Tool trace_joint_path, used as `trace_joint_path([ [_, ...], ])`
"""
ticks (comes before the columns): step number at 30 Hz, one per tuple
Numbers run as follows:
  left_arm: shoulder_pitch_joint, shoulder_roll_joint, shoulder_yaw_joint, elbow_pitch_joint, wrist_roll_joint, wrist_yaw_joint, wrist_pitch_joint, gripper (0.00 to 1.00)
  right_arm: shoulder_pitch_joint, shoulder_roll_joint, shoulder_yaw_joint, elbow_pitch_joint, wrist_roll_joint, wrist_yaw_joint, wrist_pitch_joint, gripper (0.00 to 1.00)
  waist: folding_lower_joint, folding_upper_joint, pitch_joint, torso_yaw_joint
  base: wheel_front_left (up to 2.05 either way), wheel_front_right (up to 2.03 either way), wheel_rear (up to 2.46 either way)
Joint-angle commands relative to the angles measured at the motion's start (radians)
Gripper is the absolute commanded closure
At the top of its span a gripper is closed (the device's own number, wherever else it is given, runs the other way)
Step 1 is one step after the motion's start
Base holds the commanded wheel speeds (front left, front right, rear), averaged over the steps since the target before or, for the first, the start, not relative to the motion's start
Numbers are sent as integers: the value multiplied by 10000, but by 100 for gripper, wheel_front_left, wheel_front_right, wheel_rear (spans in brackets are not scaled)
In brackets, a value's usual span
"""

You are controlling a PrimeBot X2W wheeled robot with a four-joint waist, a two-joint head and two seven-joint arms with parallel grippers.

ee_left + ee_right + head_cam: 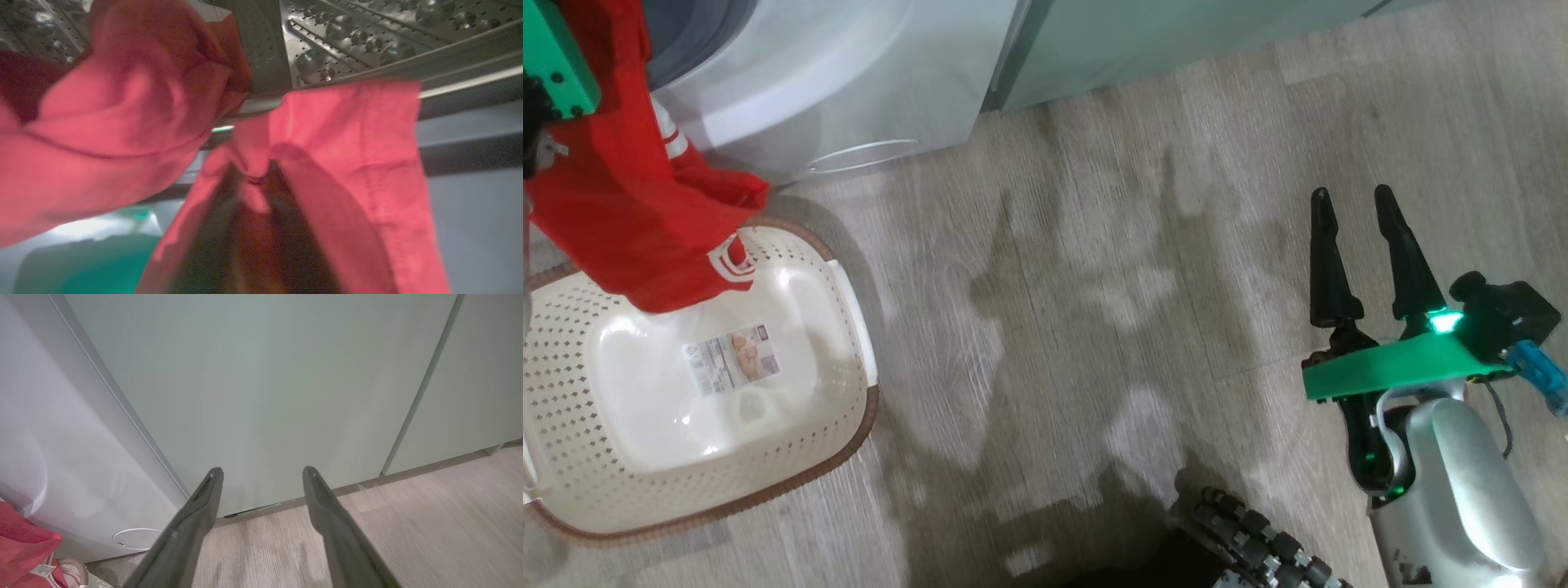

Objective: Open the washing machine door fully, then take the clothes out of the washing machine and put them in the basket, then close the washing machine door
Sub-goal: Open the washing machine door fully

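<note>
The red clothes (629, 220) hang from the washing machine (849, 82) mouth down over the cream basket (556, 392) on the floor below. In the left wrist view my left gripper (253, 179) is just outside the opening, with the steel drum (347, 32) beyond it. Its dark fingers are closed on a fold of the clothes (122, 122), which drape over them. Its green wrist plate (556, 57) shows at the head view's top left. My right gripper (1352, 194) stands open over the floor, far right; its fingers (196, 522) hold nothing. The washing machine door is out of view.
Pale green cabinets (1160, 41) stand right of the washer, and my right gripper (262, 471) faces them (286, 375). Bare wooden floor (1054, 327) lies between the basket and my right arm. A wheel of my base (1250, 539) shows at the bottom.
</note>
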State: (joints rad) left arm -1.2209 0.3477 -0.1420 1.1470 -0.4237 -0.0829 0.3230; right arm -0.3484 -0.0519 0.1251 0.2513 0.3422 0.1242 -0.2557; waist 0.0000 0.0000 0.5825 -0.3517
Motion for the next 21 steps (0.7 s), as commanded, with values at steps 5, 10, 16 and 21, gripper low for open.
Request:
trace_joint_path([
  [5, 77, 128, -87, 214, 77, -93, -597, 100, 45, 16, 61, -215, -198, 65, -61, 0, 0, 0, -365, 198, 0, 0, 0],
  [10, 553, -182, -255, 389, 68, -227, -1461, 100, 191, 16, -44, -158, -359, 65, -61, 0, 0, 0, -933, 507, 0, 0, 0],
  [16, 1285, -605, -528, 538, 88, -348, -2236, 100, 491, 16, -189, -65, -550, 65, -61, 0, 0, 0, -1690, 1003, 0, 0, 0],
  [21, 2221, -1023, -886, 585, 114, -431, -2927, 100, 805, 16, -238, 13, -698, 65, -61, 0, 0, 0, -2407, 1496, 0, 0, 0],
])
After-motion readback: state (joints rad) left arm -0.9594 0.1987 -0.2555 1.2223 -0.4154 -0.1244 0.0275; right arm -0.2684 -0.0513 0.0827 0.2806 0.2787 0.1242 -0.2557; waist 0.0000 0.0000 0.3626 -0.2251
